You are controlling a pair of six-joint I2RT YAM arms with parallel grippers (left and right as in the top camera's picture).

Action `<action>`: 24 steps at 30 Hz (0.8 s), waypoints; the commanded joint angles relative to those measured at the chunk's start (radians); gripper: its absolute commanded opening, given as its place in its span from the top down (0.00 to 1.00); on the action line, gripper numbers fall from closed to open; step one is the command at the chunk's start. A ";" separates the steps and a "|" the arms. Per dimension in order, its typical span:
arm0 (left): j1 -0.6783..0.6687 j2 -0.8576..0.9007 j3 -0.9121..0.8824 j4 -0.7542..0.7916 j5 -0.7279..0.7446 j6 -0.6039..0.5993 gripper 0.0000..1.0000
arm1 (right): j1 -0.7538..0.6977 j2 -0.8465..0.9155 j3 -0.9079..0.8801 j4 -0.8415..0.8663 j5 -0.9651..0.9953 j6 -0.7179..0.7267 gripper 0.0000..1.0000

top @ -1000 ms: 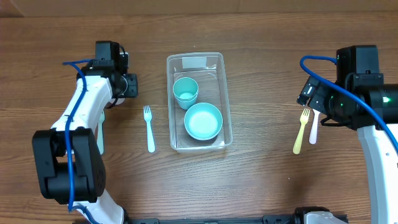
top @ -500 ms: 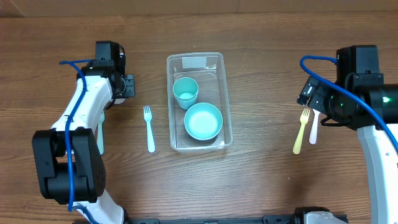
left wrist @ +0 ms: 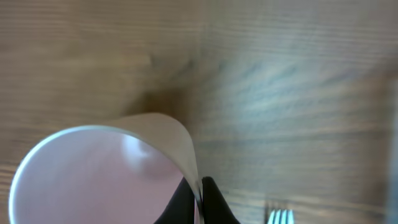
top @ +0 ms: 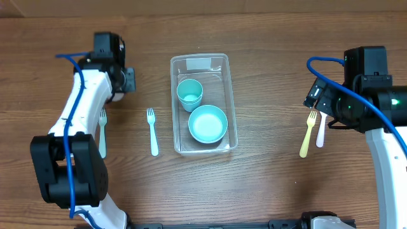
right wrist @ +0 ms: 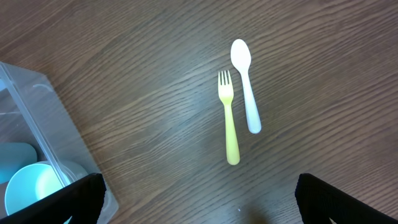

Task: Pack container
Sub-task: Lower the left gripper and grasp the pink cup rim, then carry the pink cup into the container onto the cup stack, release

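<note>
The clear container (top: 230,95) stands at the table's middle with a whitish label at its far end. A teal cup (top: 189,93) and a teal bowl (top: 208,123) sit inside it. Its corner shows in the right wrist view (right wrist: 37,118). My left gripper (left wrist: 200,186) is shut on the rim of a pink cup (left wrist: 93,174), left of the container. In the overhead view the left gripper (top: 117,77) hides the cup. My right gripper (right wrist: 199,199) is open and empty above a yellow fork (right wrist: 229,118) and a white spoon (right wrist: 245,84).
A pale blue fork (top: 152,130) lies just left of the container. A light green fork (top: 102,132) lies further left beside the left arm. The yellow fork (top: 308,133) and white spoon (top: 321,130) lie at the right. Fork tines (left wrist: 280,216) show at the left wrist view's bottom edge.
My left gripper has moved a little toward the far left with the cup, uncovering the green fork. The right arm has not moved.
</note>
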 commanded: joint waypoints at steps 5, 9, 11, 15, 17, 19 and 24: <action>-0.090 0.002 0.382 -0.248 -0.004 -0.045 0.96 | -0.003 -0.005 0.007 0.002 0.003 0.001 0.00; -0.199 0.001 0.486 -0.325 0.007 -0.095 0.96 | -0.003 -0.005 0.007 0.002 0.003 0.001 0.00; -0.258 0.001 0.489 -0.325 0.009 -0.095 0.96 | -0.003 -0.005 0.007 0.002 0.003 0.001 0.00; -0.394 0.003 0.478 -0.328 0.010 -0.138 0.96 | -0.003 -0.005 0.007 0.002 0.003 0.001 0.00; -0.440 0.004 0.478 -0.328 0.010 -0.149 0.96 | -0.003 -0.005 0.007 0.002 0.003 0.001 0.00; -0.481 0.007 0.478 -0.337 0.010 -0.151 0.96 | -0.003 -0.005 0.007 0.002 0.003 0.001 0.00; -0.526 0.009 0.421 -0.337 0.024 -0.177 0.96 | -0.003 -0.005 0.007 0.002 0.003 0.001 0.00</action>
